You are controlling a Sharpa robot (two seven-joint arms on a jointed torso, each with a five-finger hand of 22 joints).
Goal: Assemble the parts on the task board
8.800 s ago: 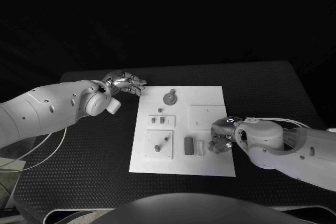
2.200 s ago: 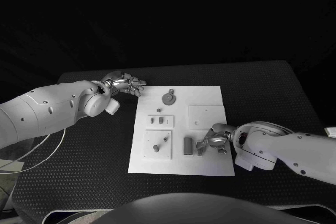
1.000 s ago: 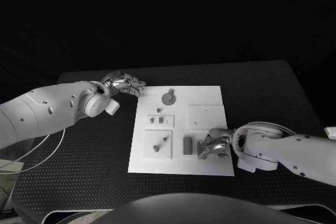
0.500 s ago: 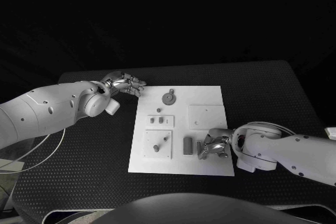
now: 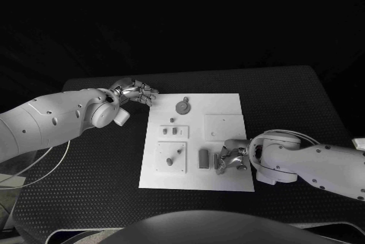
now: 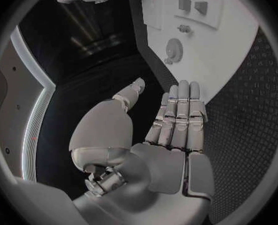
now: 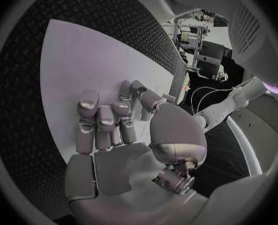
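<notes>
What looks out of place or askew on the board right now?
Nothing stands out. The task board lies flat and roughly square on the black table, with its parts seated on it. The right hand is above the board's near right part; the left hand rests off the far left corner.

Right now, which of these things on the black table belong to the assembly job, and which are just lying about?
Part of the job:
- flat white rectangular task board
- small grey parts on it, such as the round disc and the dark upright block
- right hand, fingers above the board
- left hand, off the board's far corner

Just lying about:
- thin white cable
</notes>
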